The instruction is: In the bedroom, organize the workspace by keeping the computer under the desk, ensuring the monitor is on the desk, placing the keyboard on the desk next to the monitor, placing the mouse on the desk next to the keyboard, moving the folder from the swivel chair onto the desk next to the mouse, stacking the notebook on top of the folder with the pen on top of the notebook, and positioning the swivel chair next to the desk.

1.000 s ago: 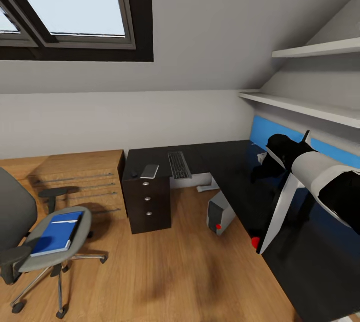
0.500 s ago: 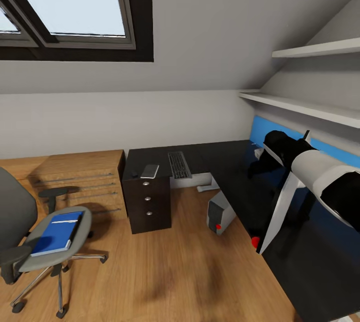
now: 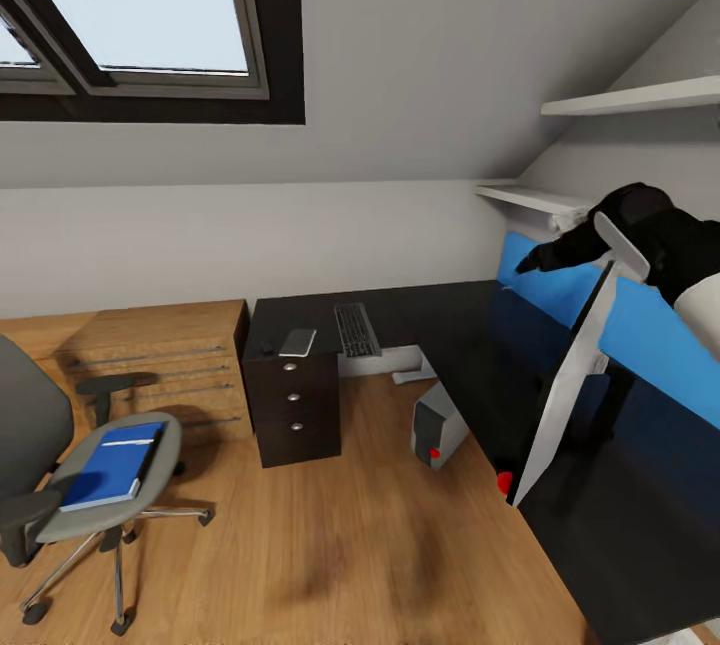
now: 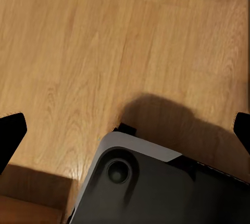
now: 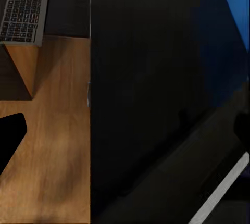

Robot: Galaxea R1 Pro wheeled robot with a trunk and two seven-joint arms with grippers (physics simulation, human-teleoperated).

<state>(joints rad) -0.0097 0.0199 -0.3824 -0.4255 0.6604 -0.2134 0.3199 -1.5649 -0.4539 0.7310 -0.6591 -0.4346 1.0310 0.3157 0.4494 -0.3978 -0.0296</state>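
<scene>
The black-topped desk [image 3: 450, 325] runs along the back wall and down the right side. The monitor [image 3: 565, 390] stands edge-on and tilted on the right wing, white back showing; its white edge [image 5: 224, 193] also appears in the right wrist view. The keyboard [image 3: 358, 330] [image 5: 23, 8] lies on the back wing, with a small grey notebook [image 3: 300, 342] and the dark mouse [image 3: 267, 348] to its left. The grey computer [image 3: 438, 422] sits on the floor beside the desk. The blue folder [image 3: 108, 465] lies on the swivel chair [image 3: 40, 445]. My right gripper [image 3: 527, 262] [image 5: 125, 130] hangs open high over the desk, past the monitor's top. My left gripper [image 4: 125, 130] is open over the floor.
A light wooden dresser [image 3: 160, 355] stands left of the black drawer unit [image 3: 297, 410]. Two white shelves [image 3: 620, 97] run along the right wall above the blue back panel [image 3: 650, 335]. A skylight [image 3: 130, 5] sits in the sloped ceiling. The robot's base [image 4: 156, 187] is below the left gripper.
My right arm has lifted from just above the desk top to the height of the lower shelf. The monitor's upper edge still stands at about the same height in the picture.
</scene>
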